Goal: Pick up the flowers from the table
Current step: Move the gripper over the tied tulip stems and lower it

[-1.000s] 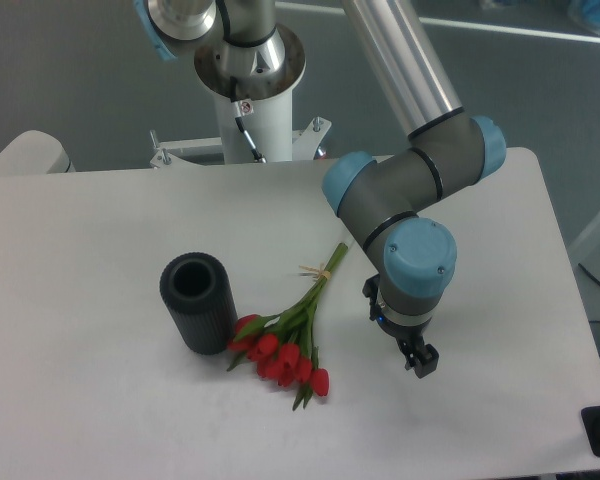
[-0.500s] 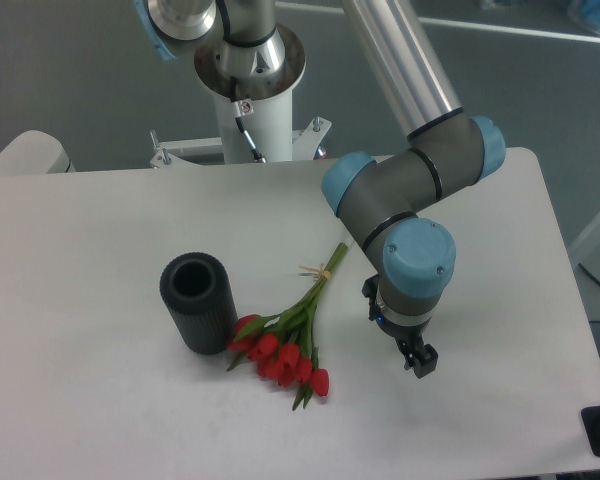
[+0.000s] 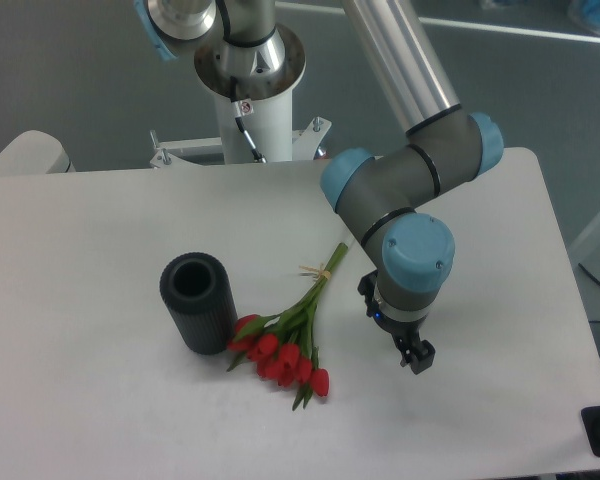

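vase (image 3: 197, 302) left | flowers (image 3: 290, 338) centre on table (image 3: 100, 400) | claw (image 3: 416, 358) right

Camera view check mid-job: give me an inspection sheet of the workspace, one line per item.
Surface: white table, flat, rounded corners.
Job's things: flowers lying on the table, red heads toward the camera, stems pointing away, band near the stem ends; not gripped.
Clutter: black ribbed vase upright, left of the flowers, near the red heads; contact unclear.
Grippers: gripper right of the flowers, pointing down, holding nothing; jaw state unclear.
Cables: a thin cable on the white pedestal.
Surroundings: grey floor behind the table.
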`<state>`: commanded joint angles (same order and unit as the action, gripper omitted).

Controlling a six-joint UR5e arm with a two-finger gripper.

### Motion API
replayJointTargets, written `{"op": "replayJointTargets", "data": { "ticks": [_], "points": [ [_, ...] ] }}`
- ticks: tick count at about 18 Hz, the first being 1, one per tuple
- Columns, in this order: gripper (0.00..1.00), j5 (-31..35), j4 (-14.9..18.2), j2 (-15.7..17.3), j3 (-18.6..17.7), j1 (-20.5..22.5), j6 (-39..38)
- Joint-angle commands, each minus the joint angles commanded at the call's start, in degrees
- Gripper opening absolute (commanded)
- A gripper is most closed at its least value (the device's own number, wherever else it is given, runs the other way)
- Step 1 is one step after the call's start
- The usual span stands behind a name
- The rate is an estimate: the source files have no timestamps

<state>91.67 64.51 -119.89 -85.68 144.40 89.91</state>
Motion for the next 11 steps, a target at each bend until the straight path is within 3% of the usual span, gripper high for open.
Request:
{"op": "replayJointTargets", "data": {
  "ticks": [5, 11],
  "points": [
    [1.00, -0.9, -1.3, 4.5, -8.7, 0.3, -6.5],
    [1.00, -1.1, -5.0, 5.7, -14.2, -2.1, -16.9]
  ]
}}
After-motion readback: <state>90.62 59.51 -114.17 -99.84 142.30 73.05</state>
